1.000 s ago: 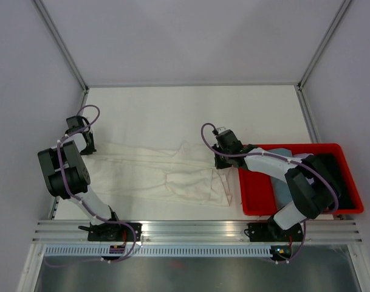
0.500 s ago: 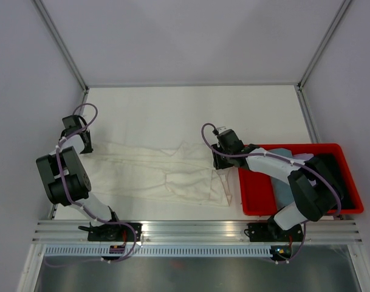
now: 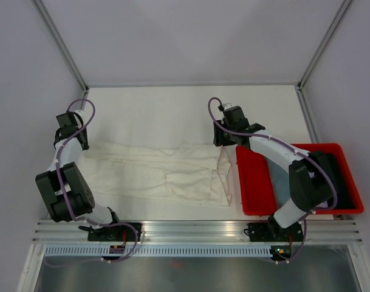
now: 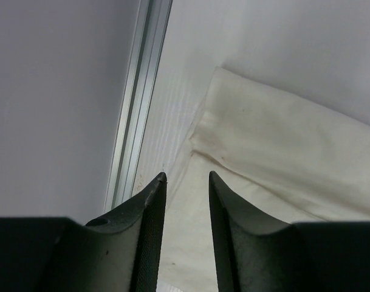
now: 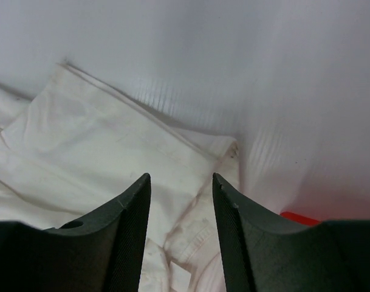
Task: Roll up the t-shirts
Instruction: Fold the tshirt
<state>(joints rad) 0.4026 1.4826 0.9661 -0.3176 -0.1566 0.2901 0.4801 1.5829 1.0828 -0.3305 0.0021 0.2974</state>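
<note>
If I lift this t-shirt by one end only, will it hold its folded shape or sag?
It will probably sag: the t-shirt lies flat with soft wrinkles and loose layered edges, so it looks floppy. It is likely light, being thin cloth. If pushed, it would probably bunch up rather than slide whole.

Soft matt cream cloth t-shirt (image 3: 154, 170), smooth red plastic bin (image 3: 294, 211), matt white surface (image 3: 172, 115), brushed metal rail (image 4: 136, 121).
</note>
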